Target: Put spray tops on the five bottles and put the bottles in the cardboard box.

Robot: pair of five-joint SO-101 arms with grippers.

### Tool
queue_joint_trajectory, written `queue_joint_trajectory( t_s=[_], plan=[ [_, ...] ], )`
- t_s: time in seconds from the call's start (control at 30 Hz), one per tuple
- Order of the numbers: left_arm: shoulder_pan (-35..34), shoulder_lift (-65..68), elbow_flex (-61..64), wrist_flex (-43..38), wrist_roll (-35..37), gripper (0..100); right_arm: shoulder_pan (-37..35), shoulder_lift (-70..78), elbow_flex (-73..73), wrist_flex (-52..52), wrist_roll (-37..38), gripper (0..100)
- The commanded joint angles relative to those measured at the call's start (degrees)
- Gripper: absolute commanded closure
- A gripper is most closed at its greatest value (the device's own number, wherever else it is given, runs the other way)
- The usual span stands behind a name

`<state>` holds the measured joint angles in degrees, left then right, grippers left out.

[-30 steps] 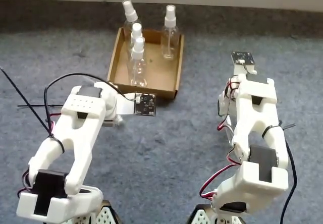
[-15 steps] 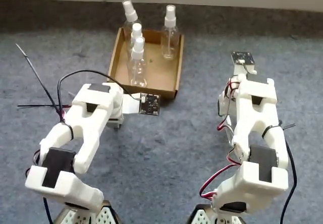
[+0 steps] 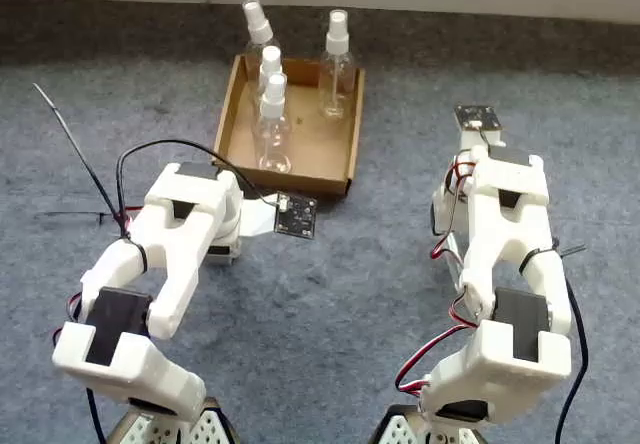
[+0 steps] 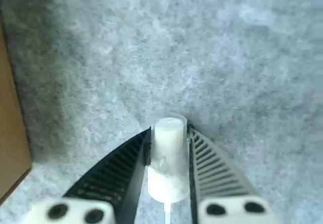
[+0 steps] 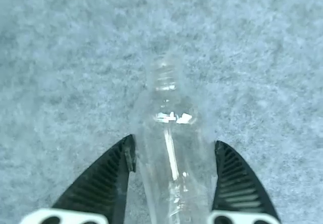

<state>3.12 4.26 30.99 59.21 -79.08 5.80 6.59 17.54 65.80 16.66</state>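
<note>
Shift: Left arm (image 3: 170, 254) has drawn back and turned over the last second, and its wrist board has slid slightly toward 5 o'clock. The right arm (image 3: 510, 234) has moved only slightly.
Left gripper (image 4: 168, 129): clamped on a white spray top (image 4: 168, 156), held low over the grey carpet (image 3: 330, 294) at about 9 o'clock of the table's middle. The nozzle end points away from the wrist, and a thin dip tube appears to run back toward it.
Cardboard box (image 3: 232, 104): sits at 12 o'clock. Four capped bottles (image 3: 272, 114) stand there, three along its 9 o'clock side and one near its 1 o'clock corner.
Right gripper (image 5: 174, 141): closed around the body of a clear open bottle (image 5: 169, 108), out at 3 o'clock. The bare threaded neck points away from the wrist.
Step in hand: most likely bringing the last top to the last bottle.
Doing it well: the right arm should probably hold the bottle firm with its neck offered toward 9 o'clock. The left arm should probably turn so the tube end leads, line it up along the neck's axis, and slide the tube in before seating the collar squarely on the threads. A skewed approach risks bending the tube or cross-seating the top.
</note>
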Motion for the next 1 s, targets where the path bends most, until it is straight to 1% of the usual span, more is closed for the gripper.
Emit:
queue_joint_trajectory(
  t_s=[0.0,0.2,0.27,0.37,0.47,0.57,0.63,0.73,0.8,0.97],
  plan=[
    [-0.48,-0.13,-7.6,6.59,0.18,97,-0.31,-0.22,-3.03,1.8,1.76,87.5],
    [1.1,0.04,-20.53,16.35,32.53,98,-0.31,-0.22,-3.38,1.8,1.76,87.4],
    [1.71,0.31,-22.2,18.29,41.32,98,-0.31,-0.22,-3.3,1.8,1.76,86.5],
    [3.21,0.48,-22.2,18.81,51.25,98,-0.31,-0.22,-3.12,1.89,1.76,78.7],
    [4.35,0.57,-22.11,18.81,58.64,98,-0.48,-0.22,-3.38,3.65,1.85,72.2],
    [4.53,0.22,-22.55,18.81,63.74,98,-0.75,-0.22,-3.65,6.2,1.93,71.8],
    [4.53,0.13,-22.55,18.81,64.97,98,-1.8,-0.13,-5.93,6.64,1.93,71.8],
    [4.26,0.22,-22.2,18.81,65.05,98,-3.74,1.71,-9.63,6.99,5.36,71.8],
    [4.0,0.48,-22.11,18.81,65.14,98,-4.53,4.44,-11.91,9.01,7.21,71.8],
    [4.0,0.48,-22.11,18.81,65.14,98,-4.09,11.74,-20.26,11.91,7.47,71.8]
  ],
)
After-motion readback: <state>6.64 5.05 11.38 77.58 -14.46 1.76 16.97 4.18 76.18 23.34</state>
